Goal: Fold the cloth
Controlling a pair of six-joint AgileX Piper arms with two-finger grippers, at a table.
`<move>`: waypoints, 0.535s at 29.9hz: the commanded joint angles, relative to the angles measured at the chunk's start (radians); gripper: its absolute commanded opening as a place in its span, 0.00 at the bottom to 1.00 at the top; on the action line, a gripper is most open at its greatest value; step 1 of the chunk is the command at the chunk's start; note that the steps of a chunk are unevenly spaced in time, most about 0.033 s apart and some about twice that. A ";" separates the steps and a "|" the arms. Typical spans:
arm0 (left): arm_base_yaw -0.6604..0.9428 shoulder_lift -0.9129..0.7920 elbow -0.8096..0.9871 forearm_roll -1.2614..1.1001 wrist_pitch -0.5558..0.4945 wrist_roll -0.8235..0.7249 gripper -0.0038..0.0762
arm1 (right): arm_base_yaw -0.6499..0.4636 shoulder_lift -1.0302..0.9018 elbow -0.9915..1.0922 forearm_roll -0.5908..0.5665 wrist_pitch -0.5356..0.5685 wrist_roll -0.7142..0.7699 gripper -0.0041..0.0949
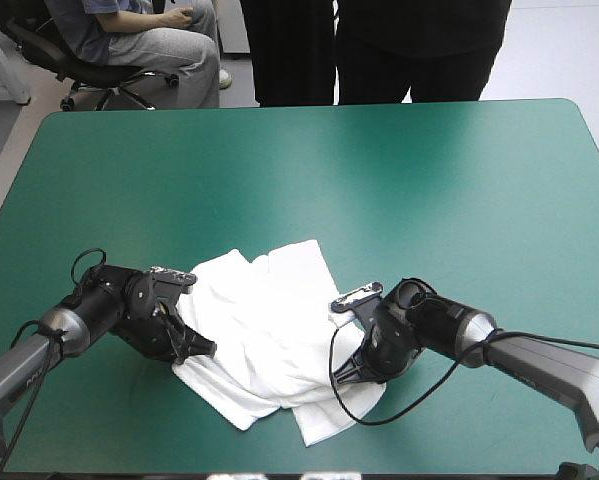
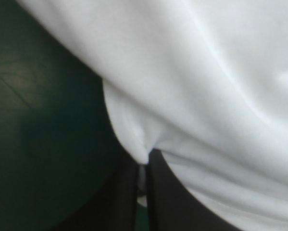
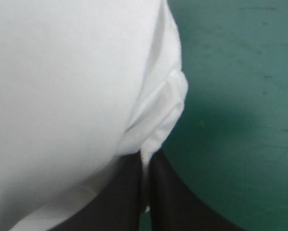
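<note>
The white T-shirt (image 1: 269, 335) lies as a partly folded bundle near the table's front edge, between both arms. My left gripper (image 1: 201, 350) is low at the bundle's left side, shut on the T-shirt's edge. In the left wrist view the black fingers (image 2: 165, 192) meet with a pinch of the T-shirt (image 2: 201, 86) between them. My right gripper (image 1: 347, 375) sits at the bundle's right front part, also shut on the T-shirt. The right wrist view shows its fingers (image 3: 170, 192) nearly closed on a folded rim of the T-shirt (image 3: 62, 96).
The teal-green cover (image 1: 379, 170) stretches bare toward the far edge and both sides. The table's front edge runs just below the bundle.
</note>
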State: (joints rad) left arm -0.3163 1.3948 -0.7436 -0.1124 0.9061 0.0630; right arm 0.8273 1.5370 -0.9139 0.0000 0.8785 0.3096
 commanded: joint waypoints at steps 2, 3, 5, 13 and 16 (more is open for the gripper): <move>-0.003 -0.036 -0.080 0.014 0.049 0.004 0.03 | -0.059 -0.064 -0.048 -0.024 -0.010 0.005 0.02; -0.003 -0.053 -0.110 0.014 0.060 0.004 0.03 | -0.081 -0.092 -0.069 -0.031 0.002 0.005 0.02; -0.003 -0.092 -0.172 0.016 0.074 0.002 0.03 | -0.128 -0.143 -0.115 -0.034 0.028 -0.023 0.02; -0.003 -0.171 -0.547 0.049 0.149 -0.001 0.03 | -0.249 -0.314 -0.353 -0.096 0.122 -0.155 0.02; -0.003 -0.172 -0.715 0.045 0.166 -0.001 0.03 | -0.249 -0.343 -0.475 -0.143 0.122 -0.191 0.02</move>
State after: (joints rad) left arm -0.3163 1.2582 -1.3052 -0.0677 1.0885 0.0665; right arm 0.5871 1.2466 -1.2676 -0.0914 1.0275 0.1610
